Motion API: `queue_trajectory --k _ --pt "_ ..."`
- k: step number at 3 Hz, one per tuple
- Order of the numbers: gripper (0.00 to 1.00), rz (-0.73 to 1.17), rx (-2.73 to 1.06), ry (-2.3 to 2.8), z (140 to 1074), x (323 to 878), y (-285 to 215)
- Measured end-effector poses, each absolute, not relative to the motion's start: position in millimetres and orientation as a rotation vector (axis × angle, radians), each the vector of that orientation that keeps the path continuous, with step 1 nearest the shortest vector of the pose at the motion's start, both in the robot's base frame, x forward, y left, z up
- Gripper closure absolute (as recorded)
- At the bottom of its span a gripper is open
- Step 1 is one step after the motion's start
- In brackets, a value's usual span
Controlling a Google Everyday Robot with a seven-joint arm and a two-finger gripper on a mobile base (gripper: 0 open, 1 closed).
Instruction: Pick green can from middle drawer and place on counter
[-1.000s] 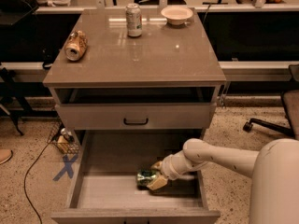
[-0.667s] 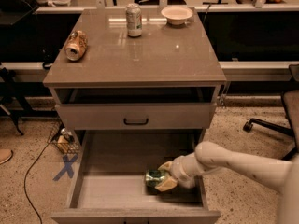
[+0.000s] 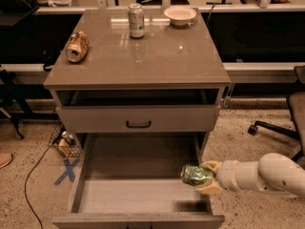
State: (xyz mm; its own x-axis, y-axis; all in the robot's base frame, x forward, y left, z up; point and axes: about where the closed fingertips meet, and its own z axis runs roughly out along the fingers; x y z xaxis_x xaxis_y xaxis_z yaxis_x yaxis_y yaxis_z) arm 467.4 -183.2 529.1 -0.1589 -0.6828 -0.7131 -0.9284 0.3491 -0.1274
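Camera view: end effector [image 3: 201, 177] closed on the green can [image 3: 195, 174], beige fingers [image 3: 210, 165] above and below it, can lying sideways. Can is held clear of the middle drawer [image 3: 133, 194] floor, over the drawer's right side by its wall; dark shadow on the floor beneath. White arm [image 3: 267, 173] comes in from the right. Middle drawer is pulled out. Drawer above it is slightly open, black handle [image 3: 138, 124]. On the worktop [image 3: 143, 61]: tan can [image 3: 77, 46] on its side at left, silver-green can [image 3: 136, 20] upright at the back, white bowl [image 3: 179, 15] near it. Blue X mark [image 3: 66, 171] on the floor at left.
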Motion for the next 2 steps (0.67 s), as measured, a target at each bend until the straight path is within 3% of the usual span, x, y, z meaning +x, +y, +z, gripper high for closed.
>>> queue_trajectory --k 1,2 --pt "1.00 0.465 -1.417 1.901 528.4 468.7 -175.2" --pt "1.00 0.465 -1.472 1.761 597.3 455.5 -151.0"
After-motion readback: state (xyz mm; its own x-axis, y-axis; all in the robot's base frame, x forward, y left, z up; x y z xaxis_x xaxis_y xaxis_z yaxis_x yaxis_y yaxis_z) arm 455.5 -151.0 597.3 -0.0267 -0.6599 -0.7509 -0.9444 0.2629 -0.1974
